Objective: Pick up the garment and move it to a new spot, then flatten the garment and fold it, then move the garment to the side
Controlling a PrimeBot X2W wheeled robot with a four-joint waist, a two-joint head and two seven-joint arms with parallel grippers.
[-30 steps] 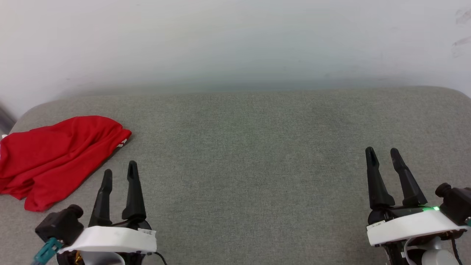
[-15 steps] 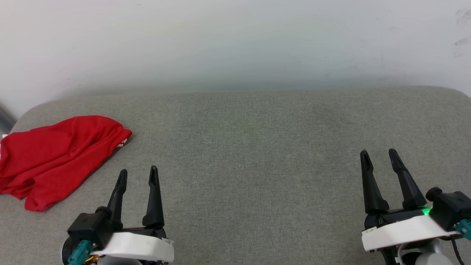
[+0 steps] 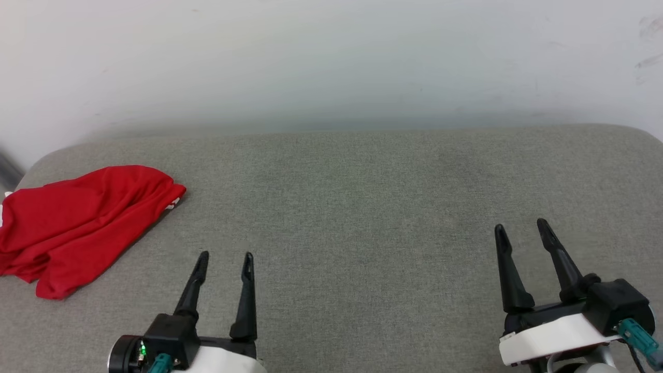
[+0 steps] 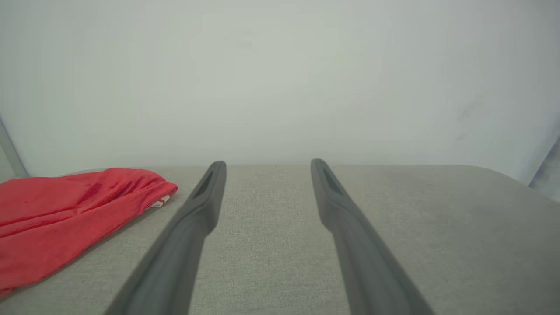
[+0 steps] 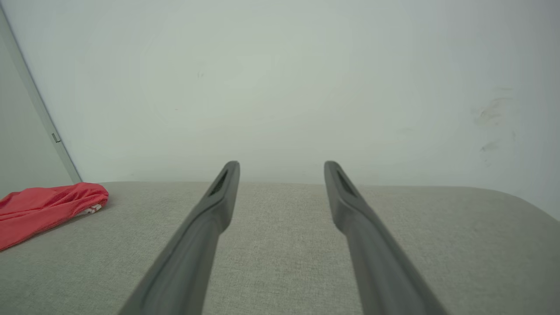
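Head view: the crumpled red jersey [image 3: 83, 228] lies at the grey cushion's [image 3: 362, 197] left end, long axis running near-left to far-right. It is ahead-left of the nearer left gripper [image 3: 226, 255] and well apart from the right gripper [image 3: 521, 225], both spread and empty. Left wrist view: the jersey's [image 4: 65, 210] low mound and white trim [image 4: 159, 202] lie left of the parted fingers [image 4: 205, 205]; right wrist view: the jersey [image 5: 48, 205] sits far left, fingers [image 5: 218, 201] aimed at bare cushion.

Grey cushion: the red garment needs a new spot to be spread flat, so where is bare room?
The grey cushion is bare from the garment at its left end across to the right gripper, back to the wall. Crowded only at the left end, near the left gripper.
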